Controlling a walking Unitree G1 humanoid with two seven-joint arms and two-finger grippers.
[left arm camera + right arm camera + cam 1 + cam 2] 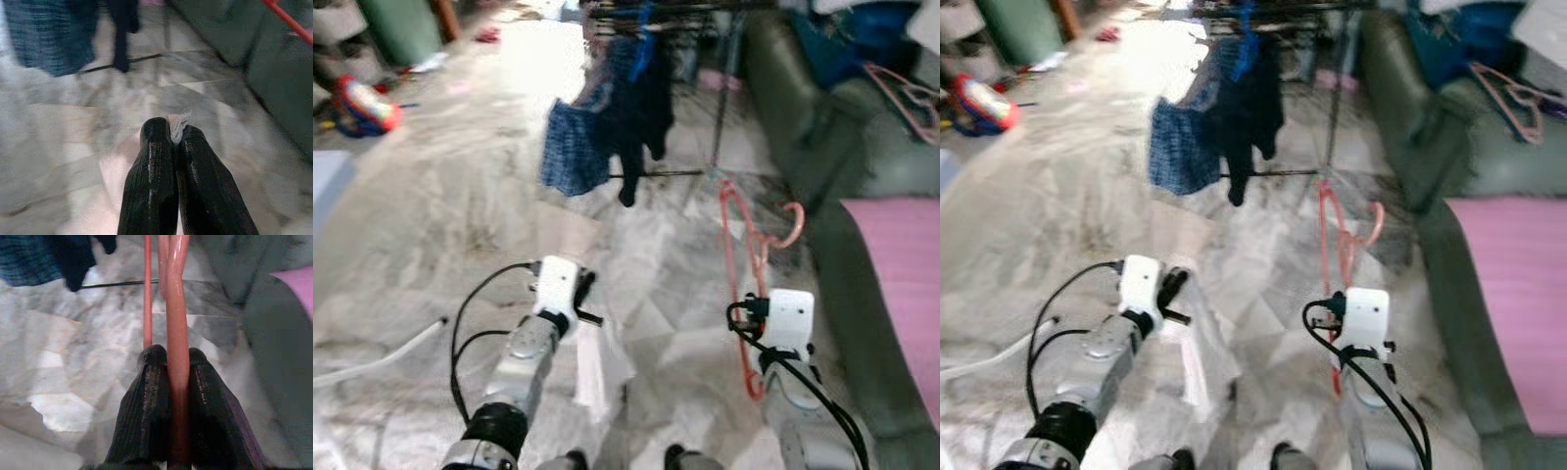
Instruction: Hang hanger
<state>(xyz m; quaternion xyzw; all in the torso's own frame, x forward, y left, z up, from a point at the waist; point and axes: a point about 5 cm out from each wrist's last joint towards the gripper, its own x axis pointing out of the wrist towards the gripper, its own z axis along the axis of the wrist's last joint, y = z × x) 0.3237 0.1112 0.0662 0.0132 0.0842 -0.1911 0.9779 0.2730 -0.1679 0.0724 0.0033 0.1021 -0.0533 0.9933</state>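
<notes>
A salmon-pink plastic hanger (732,245) stands upright in front of me, its hook (793,225) curling to the right. My right gripper (177,357) is shut on the hanger's bar (177,323), low on the right side of the head views. My left gripper (585,294) is lower left, shut on a white cloth (597,377) that droops beneath it; a frayed bit of the cloth (180,128) pokes out between the fingertips. The drying rack (720,98) stands ahead with a blue checked garment (573,147) and dark clothes (641,108) hanging on it.
A green sofa (803,127) runs along the right, with a pink blanket (901,274) and another pink hanger (906,98) on it. Toys (362,106) lie on the marble floor (440,215) at far left. A white tube (372,357) lies at lower left.
</notes>
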